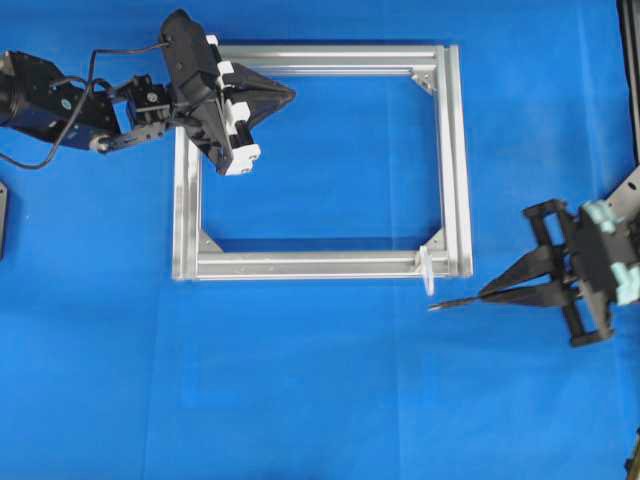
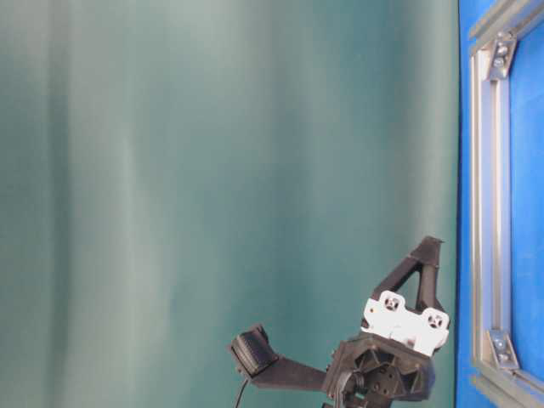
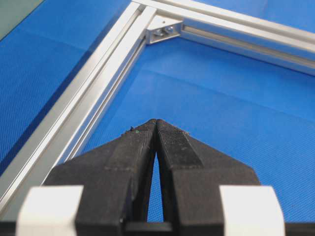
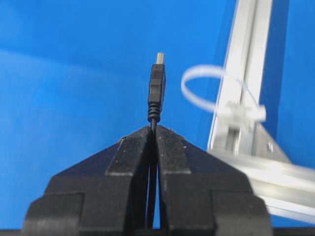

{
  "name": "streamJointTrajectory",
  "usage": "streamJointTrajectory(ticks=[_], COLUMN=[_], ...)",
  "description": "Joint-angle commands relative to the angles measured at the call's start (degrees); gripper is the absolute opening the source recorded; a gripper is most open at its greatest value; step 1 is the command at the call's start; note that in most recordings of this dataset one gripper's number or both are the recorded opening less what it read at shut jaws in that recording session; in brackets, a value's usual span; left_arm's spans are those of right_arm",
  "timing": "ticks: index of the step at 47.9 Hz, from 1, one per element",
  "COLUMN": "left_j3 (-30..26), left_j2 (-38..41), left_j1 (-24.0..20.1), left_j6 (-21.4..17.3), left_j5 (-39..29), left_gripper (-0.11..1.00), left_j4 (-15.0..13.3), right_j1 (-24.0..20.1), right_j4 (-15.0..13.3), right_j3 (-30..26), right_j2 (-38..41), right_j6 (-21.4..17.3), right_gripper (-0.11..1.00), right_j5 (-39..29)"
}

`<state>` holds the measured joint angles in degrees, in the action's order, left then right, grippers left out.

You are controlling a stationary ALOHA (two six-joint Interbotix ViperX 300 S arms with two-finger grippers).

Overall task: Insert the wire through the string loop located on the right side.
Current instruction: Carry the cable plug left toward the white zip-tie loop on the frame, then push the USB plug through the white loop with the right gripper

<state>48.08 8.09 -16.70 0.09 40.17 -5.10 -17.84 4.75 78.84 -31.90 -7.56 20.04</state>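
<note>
**Two grippers closed, one holding the wire**

Right gripper pinched tight on the thin black wire; plug tip protrudes beyond the fingertips. The small whitish translucent string loop sits just beside the plug, on the silver aluminium frame. Left gripper pressed together, empty, above the blue mat.

Left gripper is closed, pointing right; right gripper is clamped, pointing left.
</note>
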Motion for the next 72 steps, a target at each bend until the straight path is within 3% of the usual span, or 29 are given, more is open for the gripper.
streamJointTrajectory(ticks=[1,21,45,72], left_j3=[-1.0,-1.1,-1.0,-1.0], left_j2=[-1.8,-1.8,-1.8,-1.8], left_j1=[0.1,0.3,0.4,0.4], left_j6=[0.1,0.1,0.1,0.1], left_j5=[0.4,0.5,0.5,0.6], left_gripper=[0.00,0.00,0.00,0.00], left_j4=[0.2,0.2,0.2,0.3], right_j1=[-0.2,-0.1,6.8,7.0], right_j4=[0.1,0.1,0.0,0.0], right_j3=[0.6,2.8,3.2,3.2], right_j2=[-2.6,-6.3,-5.9,-5.9], right_j6=[0.0,0.0,0.4,0.4], right_gripper=[-0.04,-0.04,-0.04,-0.04], right_j5=[-1.5,-4.0,-2.8,-2.8])
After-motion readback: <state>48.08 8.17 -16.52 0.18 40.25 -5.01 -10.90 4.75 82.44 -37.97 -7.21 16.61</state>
